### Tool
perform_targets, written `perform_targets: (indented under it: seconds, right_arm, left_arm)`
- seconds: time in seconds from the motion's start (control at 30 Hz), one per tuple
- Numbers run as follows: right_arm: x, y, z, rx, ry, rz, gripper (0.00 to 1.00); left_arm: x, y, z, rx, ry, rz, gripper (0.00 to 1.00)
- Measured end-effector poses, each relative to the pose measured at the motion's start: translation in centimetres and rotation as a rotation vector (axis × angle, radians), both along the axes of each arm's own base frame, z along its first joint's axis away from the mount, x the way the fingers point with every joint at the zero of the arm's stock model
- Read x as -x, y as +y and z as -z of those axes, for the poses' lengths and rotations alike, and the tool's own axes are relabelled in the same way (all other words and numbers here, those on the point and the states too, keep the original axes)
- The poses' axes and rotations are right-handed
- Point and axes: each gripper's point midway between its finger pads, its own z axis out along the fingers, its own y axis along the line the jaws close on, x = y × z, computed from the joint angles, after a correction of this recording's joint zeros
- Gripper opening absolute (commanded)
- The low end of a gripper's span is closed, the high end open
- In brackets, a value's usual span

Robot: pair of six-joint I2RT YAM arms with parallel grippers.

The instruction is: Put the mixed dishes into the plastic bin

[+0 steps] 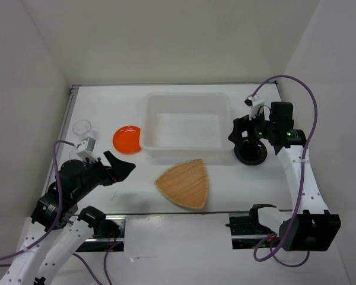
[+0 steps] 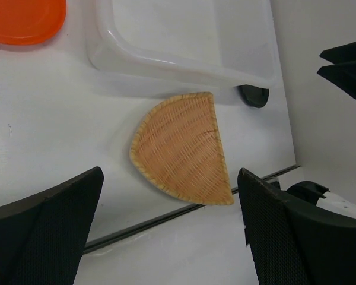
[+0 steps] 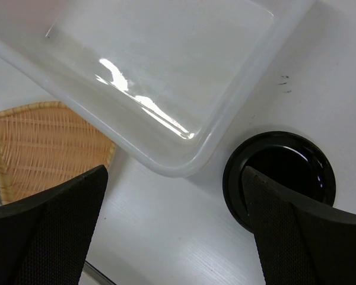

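The white plastic bin (image 1: pixel 185 155) stands empty at the table's middle back. The tan woven plate (image 1: pixel 184 183) lies just in front of it. The orange plate (image 1: pixel 127 138) lies left of the bin and the black plate (image 1: pixel 251 154) at its right front corner. One clear cup (image 1: pixel 82 127) stands far left; a second cup is mostly hidden behind my left gripper. My left gripper (image 1: pixel 121 166) is open and empty, left of the woven plate (image 2: pixel 181 148). My right gripper (image 1: pixel 247 133) is open and empty, just above the black plate (image 3: pixel 279 172).
White walls enclose the table on the left, back and right. A dark rail (image 1: pixel 166 215) runs along the near edge between the arm bases. The bin's near corner (image 3: pixel 172 166) sits between the woven plate (image 3: pixel 41 142) and the black plate.
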Motion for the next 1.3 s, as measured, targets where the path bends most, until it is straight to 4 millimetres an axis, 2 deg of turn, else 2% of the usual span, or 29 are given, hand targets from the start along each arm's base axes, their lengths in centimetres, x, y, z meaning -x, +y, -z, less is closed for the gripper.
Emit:
perform_targets:
  seconds: [0.2,0.4,0.57,0.7,0.97,1.1,1.3]
  right_arm:
    - [0.2,-0.2,-0.7,0.005,-0.024,0.015,0.98]
    - [0.4,-0.2,-1.1,0.005,-0.039,0.015,0.98]
    - [0.4,-0.1,-1.1,0.002,-0.039,0.012,0.98]
    - [0.4,-0.1,-1.1,0.002,-0.04,0.011,0.98]
    - [0.3,-0.1,-1.1,0.002,-0.038,0.011,0.98]
    - [0.3,-0.1,-1.0,0.002,-0.037,0.011,0.98]
    - [0.3,-0.1,-1.0,0.002,-0.037,0.011,0.98]
  left_arm:
    - [-1.5,-1.5,1.8,-0.018,0.089,0.038,1.0]
    - [-1.4,-1.9,4.4,-0.003,0.129,0.044,1.0]
    - [-2.2,-2.5,4.9,-0.007,0.142,0.05,1.0]
    - [-3.0,-3.6,7.3,-0.075,0.221,0.069,1.0]
    - [-3.2,-6.1,11.2,-0.172,0.305,0.134,1.0]
    - [-3.2,-6.4,12.4,-0.188,0.313,0.147,1.0]
    - [-2.8,-6.3,15.8,-0.215,0.358,0.154,1.0]
